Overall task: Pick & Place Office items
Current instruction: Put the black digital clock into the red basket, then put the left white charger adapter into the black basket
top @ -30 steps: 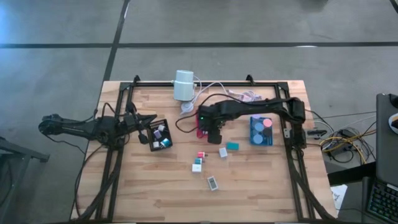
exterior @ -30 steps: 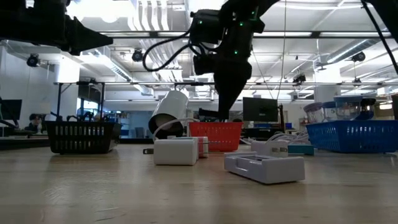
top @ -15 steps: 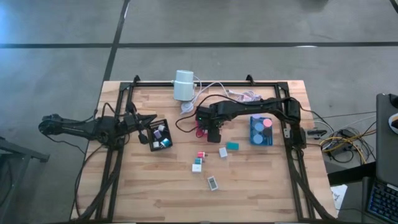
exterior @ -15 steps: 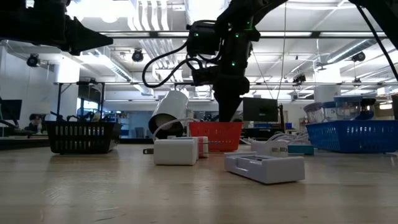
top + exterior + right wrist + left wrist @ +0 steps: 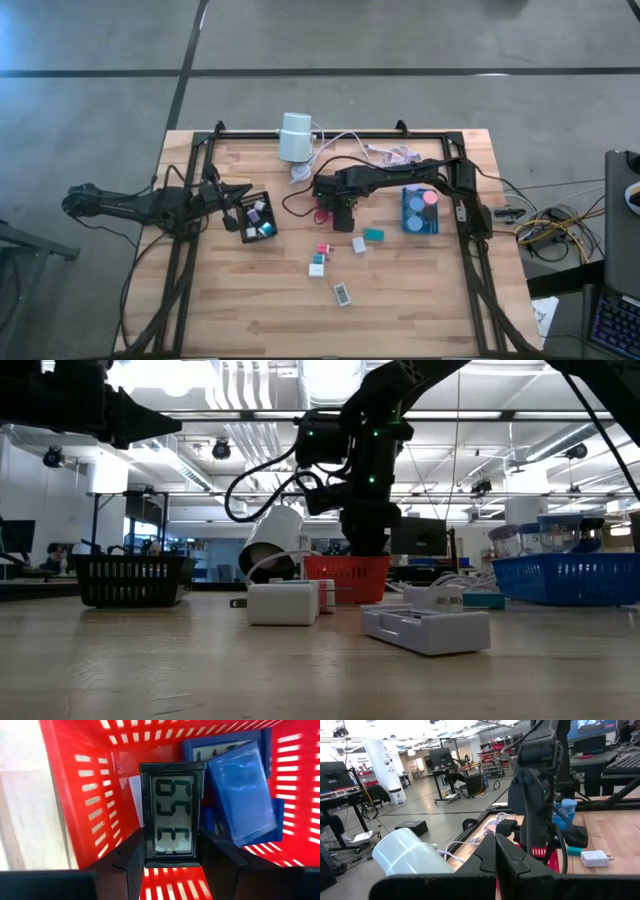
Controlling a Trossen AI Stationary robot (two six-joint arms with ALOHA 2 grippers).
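Table [image 5: 400,300]: the high view is showing the wooden top with both arms, three trays and loose items in the middle.
Red tray [image 5: 75,780]: the right wrist view is looking straight down into it, showing blue pieces [image 5: 240,795] lying inside; the high view is showing only a sliver of red under the arm.
Right gripper [image 5: 172,851]: hanging over the red tray, fingers pinching a small black-framed digital display [image 5: 172,812] by its two long sides; the display is sitting between the fingers, over the tray's inside.
Left gripper [image 5: 496,857]: waiting above the table's left side near the black tray [image 5: 256,217], fingers pressed together.
Loose items [image 5: 325,258]: lying on the bare wood in front of the red tray; the low view is showing them as white blocks.
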